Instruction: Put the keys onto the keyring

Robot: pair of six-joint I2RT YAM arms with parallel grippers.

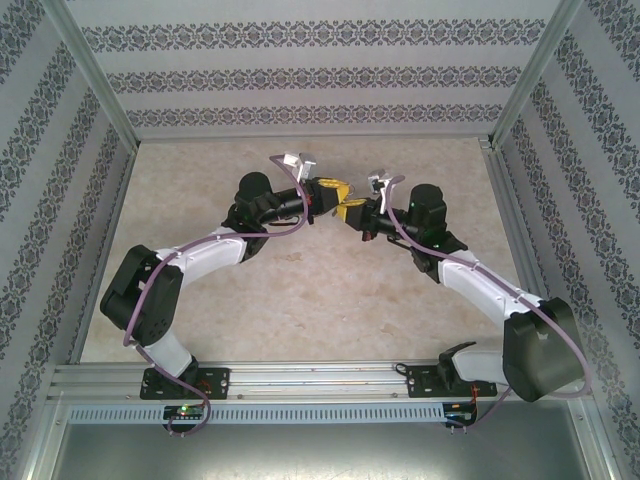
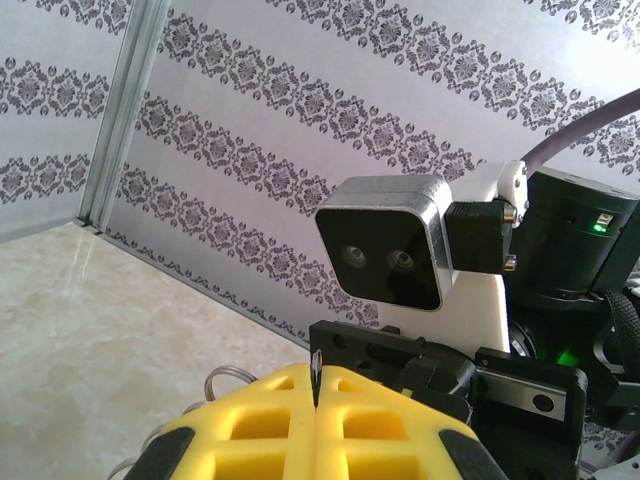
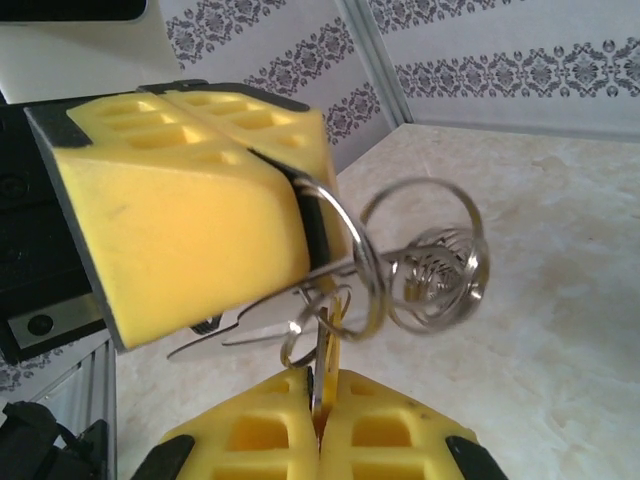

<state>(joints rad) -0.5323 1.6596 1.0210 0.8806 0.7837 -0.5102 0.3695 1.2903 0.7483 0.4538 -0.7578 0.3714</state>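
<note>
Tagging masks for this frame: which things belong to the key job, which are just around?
Job: key, pinched in right jaws; keyring with its silvery rings, held in left jaws.
Just around: table; patterned walls; metal frame post.

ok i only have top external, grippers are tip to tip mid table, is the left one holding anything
observer: yes, the left gripper is shut on the keyring, gripping its wire loop
operator: and the right one
observer: the right gripper is shut on a thin yellowish piece seen edge-on, seemingly the key
operator: where's the chain
observer: the little rings hang off the loop, clear of both grippers
</note>
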